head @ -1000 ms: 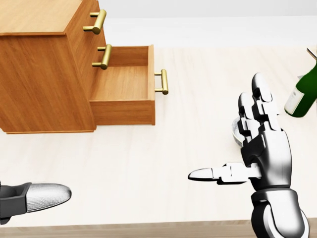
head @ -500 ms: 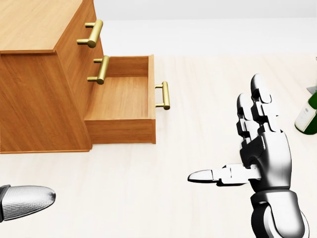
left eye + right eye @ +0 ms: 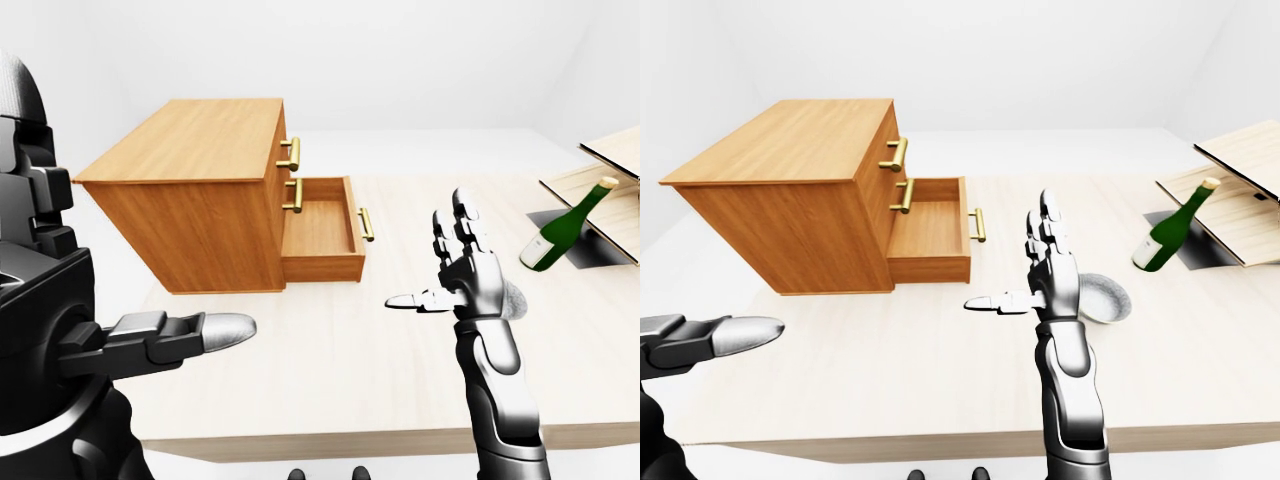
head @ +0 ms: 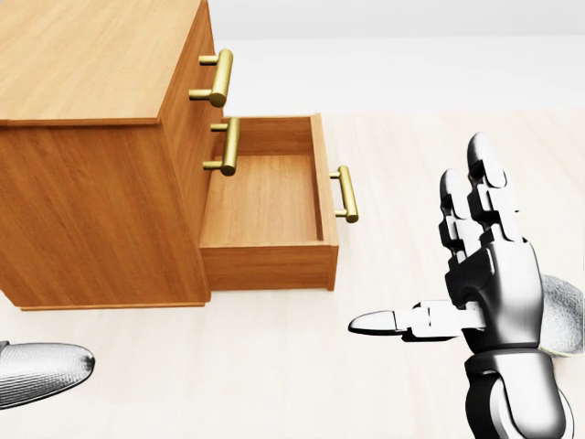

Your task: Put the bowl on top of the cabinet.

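Since the bowl [image 3: 1108, 298] lies well right of the cabinet [image 3: 790, 200] in the right-eye view, mostly in view beside the empty, wide-spread right hand [image 3: 1053, 275], a shallow rim grip could slip, or the carry could clip the cabinet's open drawer [image 3: 930, 232]. The left hand [image 3: 710, 338] is likewise outstretched and empty.

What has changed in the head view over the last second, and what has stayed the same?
The camera moved, so the whole head view shifted: the cabinet now shows larger and further right, and the wine bottle has left that view's right edge. Nothing was grasped or released. The right hand stays open near the bowl, the drawer stays open, the left hand empty.
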### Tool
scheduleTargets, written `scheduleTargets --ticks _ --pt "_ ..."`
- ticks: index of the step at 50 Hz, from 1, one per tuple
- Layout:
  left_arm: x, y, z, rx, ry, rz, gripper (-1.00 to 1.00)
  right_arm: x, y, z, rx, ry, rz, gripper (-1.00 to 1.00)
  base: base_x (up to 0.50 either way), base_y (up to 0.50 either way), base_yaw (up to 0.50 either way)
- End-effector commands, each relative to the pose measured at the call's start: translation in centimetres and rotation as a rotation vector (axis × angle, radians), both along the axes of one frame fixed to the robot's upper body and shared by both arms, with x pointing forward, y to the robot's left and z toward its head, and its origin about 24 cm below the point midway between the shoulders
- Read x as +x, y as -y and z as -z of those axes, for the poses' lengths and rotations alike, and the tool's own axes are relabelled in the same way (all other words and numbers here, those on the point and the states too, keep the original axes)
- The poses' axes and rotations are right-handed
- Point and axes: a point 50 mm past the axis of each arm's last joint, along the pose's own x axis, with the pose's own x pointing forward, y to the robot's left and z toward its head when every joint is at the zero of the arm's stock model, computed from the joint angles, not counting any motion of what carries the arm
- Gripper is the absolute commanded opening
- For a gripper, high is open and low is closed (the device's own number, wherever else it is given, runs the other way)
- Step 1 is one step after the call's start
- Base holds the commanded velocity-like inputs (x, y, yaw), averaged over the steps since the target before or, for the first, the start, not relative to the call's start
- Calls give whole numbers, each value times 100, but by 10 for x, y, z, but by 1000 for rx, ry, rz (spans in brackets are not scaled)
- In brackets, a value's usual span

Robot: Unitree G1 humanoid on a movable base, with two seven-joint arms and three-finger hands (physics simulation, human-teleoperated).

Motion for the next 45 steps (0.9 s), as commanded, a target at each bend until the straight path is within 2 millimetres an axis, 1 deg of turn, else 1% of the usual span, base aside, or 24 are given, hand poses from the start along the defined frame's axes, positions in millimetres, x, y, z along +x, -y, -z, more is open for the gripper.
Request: scheduleTargets --ticks 1,4,6,16,20,27,31,37,42,45 --pt "0 -1 -1 -6 6 5 94 0 0 -1 12 5 0 100 0 50 0" --pt "0 -1 -1 -9 6 7 93 0 0 -2 20 10 -5 100 0 12 0" --pt "0 0 -1 -9 4 8 93 1 -1 1 8 -6 -1 100 0 0 0" --pt "-1 -1 -2 -17 10 15 93 1 2 -3 24 11 8 100 0 0 0" --pt "-1 -2 -2 -22 15 18 93 1 3 -6 33 24 9 100 44 0 0" --pt "-2 -5 -4 -40 23 30 93 3 1 -1 15 3 15 100 50 0 0" --pt "-3 -7 -6 -57 29 44 93 2 1 -4 15 16 12 100 0 0 0" --pt "-5 -12 -9 -110 32 83 93 3 1 -2 1 5 12 100 0 0 0" --pt "-5 -15 -11 -151 18 110 93 3 -2 -11 -7 45 9 100 0 0 0" --pt "-5 -16 -12 -171 11 123 93 3 -4 -13 -12 53 8 100 0 0 0"
